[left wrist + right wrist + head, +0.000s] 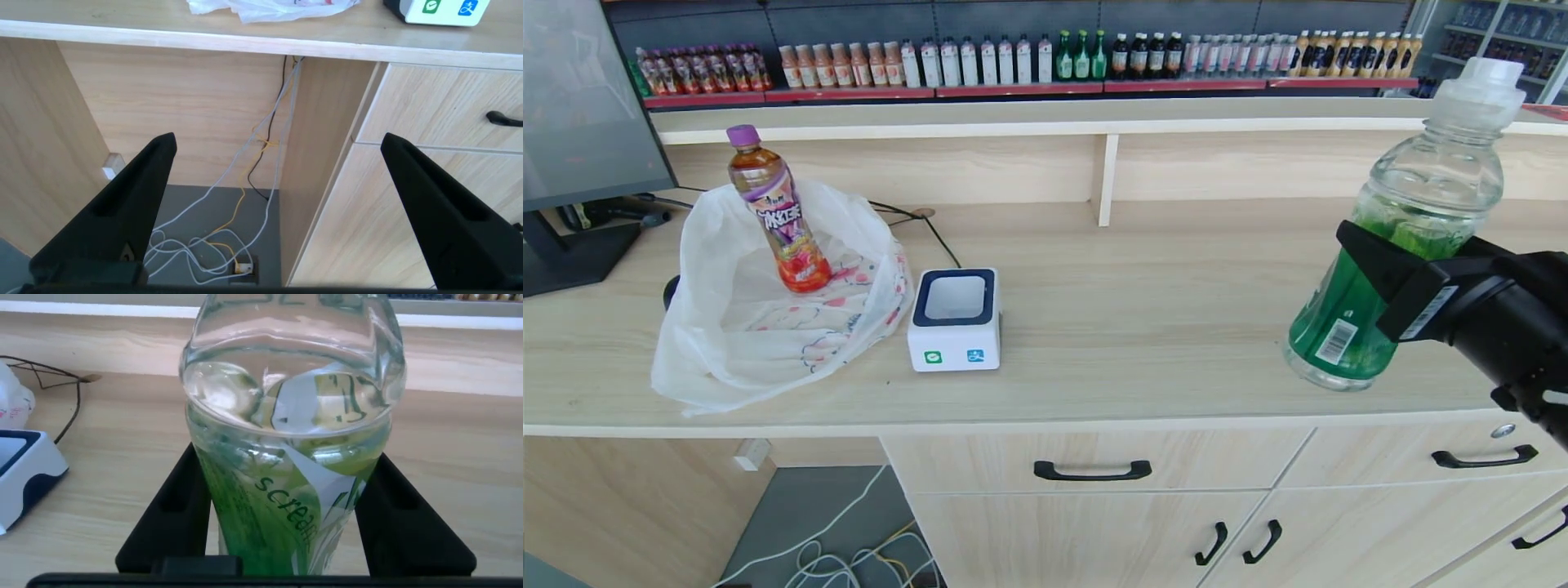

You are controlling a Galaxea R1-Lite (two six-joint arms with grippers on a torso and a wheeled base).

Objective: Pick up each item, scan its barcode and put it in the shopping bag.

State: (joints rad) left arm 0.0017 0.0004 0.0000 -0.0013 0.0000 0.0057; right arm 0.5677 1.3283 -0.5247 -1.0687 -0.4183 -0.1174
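Clamping one green bottle (pixel 1421 196), the right claw (pixel 290 531) hovers; left claw (pixel 278 143) gapes empty (one tea bottle (pixel 780 216) bagged).

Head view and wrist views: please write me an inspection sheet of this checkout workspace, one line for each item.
Surface: wooden counter, level.
Job's things: green bottle held tilted at the counter's right side; brown bottle upright in the white shopping bag; scanner beside the bag, on its right.
Clutter: nothing seen.
Grippers: right tool shut on the green bottle; left tool open, below the counter edge.
Cables: black cable on the counter behind the scanner; loose cables on the floor under the counter.
Surroundings: monitor at far left; shelf of bottles behind; drawers below.
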